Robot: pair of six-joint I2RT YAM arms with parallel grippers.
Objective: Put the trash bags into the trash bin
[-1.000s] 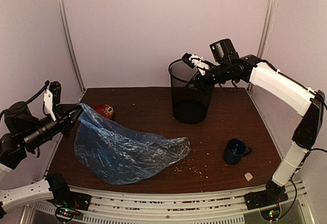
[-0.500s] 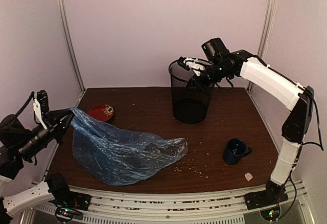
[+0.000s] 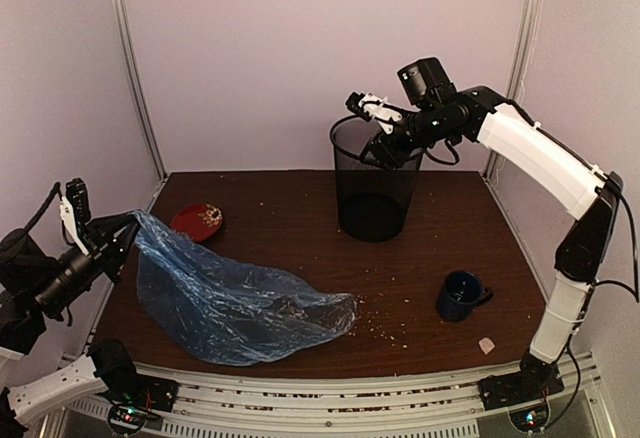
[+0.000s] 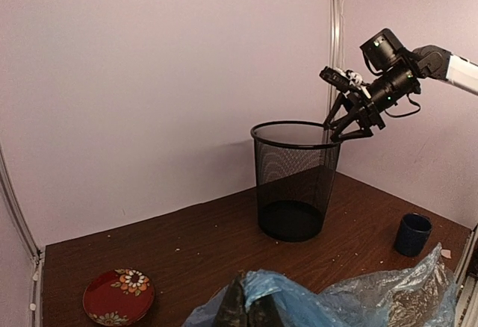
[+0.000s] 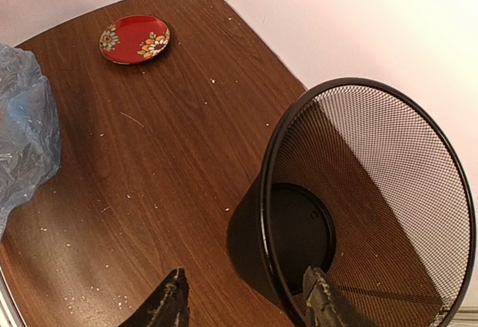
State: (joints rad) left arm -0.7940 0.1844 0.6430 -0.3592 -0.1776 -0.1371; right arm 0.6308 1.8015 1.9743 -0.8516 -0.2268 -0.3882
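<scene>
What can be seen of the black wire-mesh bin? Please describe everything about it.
The trash bin is a round wastebasket of black wire mesh, with a rolled rim, a body tapering down to a solid dark bottom, and nothing inside. It stands upright on the brown table, toward the far side. The right gripper is open astride its rim, one finger inside and one outside; whether they touch it cannot be told.

The thin translucent light-blue plastic film bag (image 3: 232, 303) is wrinkly and glossy. The round black wire-mesh metal bin (image 3: 375, 186) looks matt, its rolled rim smooth. The dark brown wooden table (image 3: 290, 226) shows smooth, faintly sheened grain. The round red flowered plate (image 3: 197, 221) and dark blue mug (image 3: 460, 296) look glazed.
</scene>
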